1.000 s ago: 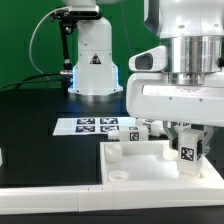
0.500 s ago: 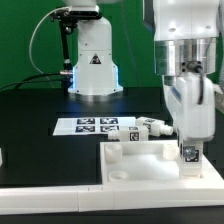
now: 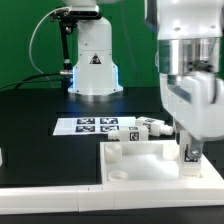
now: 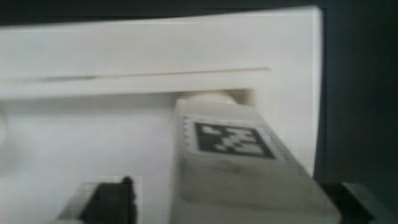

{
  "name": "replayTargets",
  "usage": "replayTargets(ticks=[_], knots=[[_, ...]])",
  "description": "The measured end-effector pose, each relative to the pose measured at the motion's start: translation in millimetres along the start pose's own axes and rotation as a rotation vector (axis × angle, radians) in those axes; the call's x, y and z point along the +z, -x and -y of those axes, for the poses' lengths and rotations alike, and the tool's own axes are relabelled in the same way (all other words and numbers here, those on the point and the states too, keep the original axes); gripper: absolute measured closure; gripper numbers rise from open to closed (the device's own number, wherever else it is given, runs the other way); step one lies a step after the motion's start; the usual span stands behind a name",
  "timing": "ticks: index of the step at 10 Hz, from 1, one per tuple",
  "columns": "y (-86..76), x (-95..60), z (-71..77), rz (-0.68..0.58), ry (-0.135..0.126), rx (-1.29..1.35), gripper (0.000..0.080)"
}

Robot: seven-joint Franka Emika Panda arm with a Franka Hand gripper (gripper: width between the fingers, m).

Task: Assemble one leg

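My gripper [image 3: 188, 150] stands over the right corner of the large white tray-like panel [image 3: 130, 160] in the exterior view. It is part open around a white leg [image 3: 188, 155] with a black-and-white tag, upright with its lower end down at the panel's corner. In the wrist view the leg [image 4: 231, 150] runs from between my two dark fingertips [image 4: 111, 200] down to the white panel [image 4: 107, 110]. The leg's threaded stub is hidden.
The marker board [image 3: 95, 125] lies on the black table behind the panel. More white legs [image 3: 150, 126] lie at its right end. The robot's white base [image 3: 95, 60] stands at the back. A long white bar [image 3: 50, 200] lies along the front edge.
My gripper has turned about an eighth of a turn around the upright leg's axis, with the leg staying at the panel's corner. In the last half second it has barely moved.
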State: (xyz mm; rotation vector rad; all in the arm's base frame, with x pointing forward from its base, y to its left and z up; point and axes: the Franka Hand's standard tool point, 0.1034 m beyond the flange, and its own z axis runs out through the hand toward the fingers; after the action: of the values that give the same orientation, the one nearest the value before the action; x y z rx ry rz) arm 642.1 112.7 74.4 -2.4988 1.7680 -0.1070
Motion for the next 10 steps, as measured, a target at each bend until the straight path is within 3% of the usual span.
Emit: replayTargets(ticks=[1,3,5,7,8,9,10], knots=[[5.0,-0.8,1.3,0.001,-0.014,-0.143,0.0189],[9.8,0.1,-0.3,0.0,-0.008,-0.294,0.0152],[7.3,0.1,-0.2,-0.014,-0.006,-0.458,0.0152],[1.1,1.8,4.0,-0.081,-0.015,-0.865,0.0151],[1.0,1.7,4.0,-0.08,-0.015,-0.847,0.0151],[1.1,1.7,4.0,-0.079,-0.016,-0.81,0.0274],[0.9,1.8,4.0,-0.08,-0.016,-0.814,0.0274]])
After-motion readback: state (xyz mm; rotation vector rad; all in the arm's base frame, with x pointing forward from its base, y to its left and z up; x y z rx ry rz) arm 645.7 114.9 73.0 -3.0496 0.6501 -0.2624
